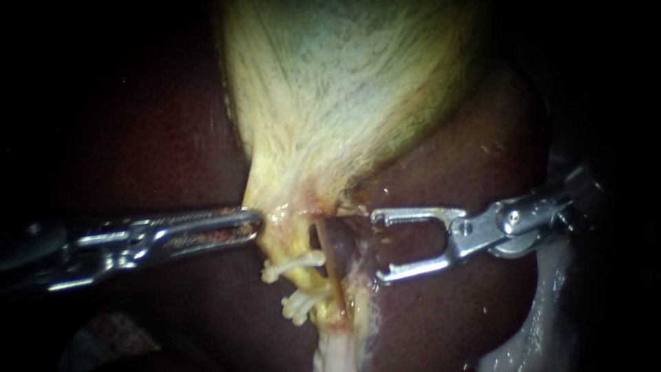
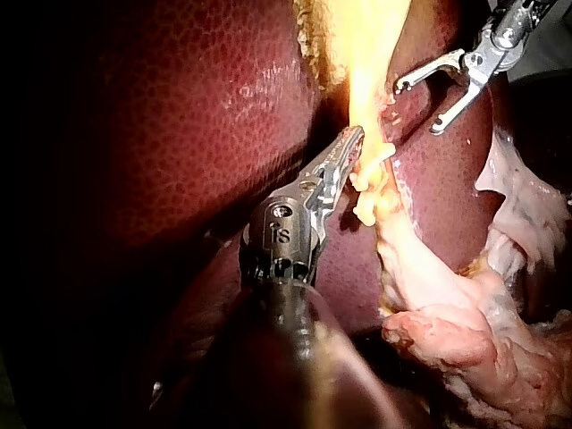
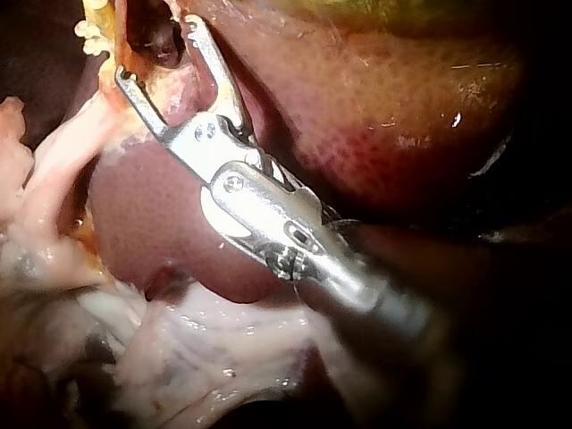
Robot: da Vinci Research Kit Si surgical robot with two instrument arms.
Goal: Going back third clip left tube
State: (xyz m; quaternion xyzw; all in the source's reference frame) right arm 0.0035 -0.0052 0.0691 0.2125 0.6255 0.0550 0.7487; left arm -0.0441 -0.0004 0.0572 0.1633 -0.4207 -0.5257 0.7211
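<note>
The pale yellow gallbladder point(image 1: 330, 89) narrows to a neck between the two instruments. Below it run a yellow left tube point(image 1: 303, 279) and a thin reddish right tube point(image 1: 333, 272). Three white clips point(image 1: 295, 264) point(image 1: 300, 304) sit across the left tube, also seen as clips point(image 2: 371, 172) beside my left instrument. My left instrument point(image 1: 256, 223) point(image 2: 355, 138) is shut on the edge of the gallbladder's neck. My right instrument point(image 1: 376, 246) point(image 3: 156, 49) stands open and empty, just right of the tubes and not touching them.
Dark red liver point(image 1: 151, 138) surrounds the gallbladder on both sides. Pale fatty tissue point(image 1: 537, 324) lies at the lower right, and more of it point(image 3: 179, 349) shows under my right instrument's shaft.
</note>
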